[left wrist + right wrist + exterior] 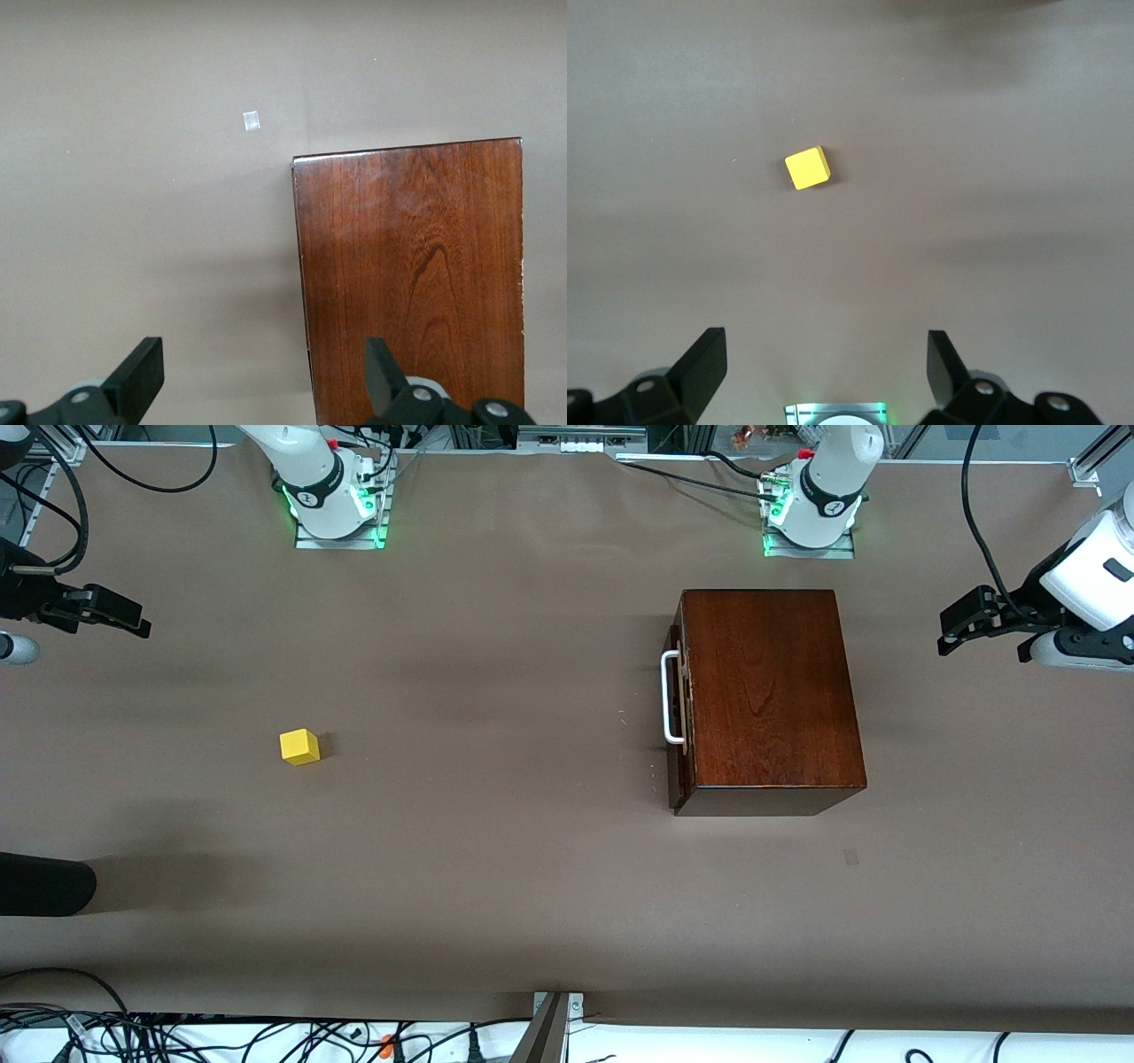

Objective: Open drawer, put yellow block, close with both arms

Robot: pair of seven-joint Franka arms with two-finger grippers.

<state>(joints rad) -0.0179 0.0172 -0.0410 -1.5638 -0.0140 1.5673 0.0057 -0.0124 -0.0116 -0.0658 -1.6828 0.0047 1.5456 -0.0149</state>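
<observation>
Brown paper covers the whole counter [496, 886], lit evenly, with cables along its edges. At the right arm's end the right claw [120, 622] hangs in the air over the counter's edge, its fingers [700, 367] spread wide with nothing between them; its wrist view looks down on the yellow block [807, 167], which sits alone on the bare paper well apart from everything else, toward the right arm's end and a little nearer the front camera than the middle of the box. At the other end the left claw [961, 624] hovers over the counter beside the box, its fingers [142, 376] likewise wide apart and empty. Both arms wait. Out from it stands the dark mahogany box [771, 691], its glossy top showing wood grain; the drawer [677, 717] is shut, its front facing the right arm's end, with the white loop handle [669, 697] standing off it. A small pale square mark [851, 856] lies on the paper near the box, nearer the front camera. No brand or writing can be read on box, block or claws; the round marks on the arm bases [332, 514] are too small to make out. Most of each arm is cut off by the front view's edges.
</observation>
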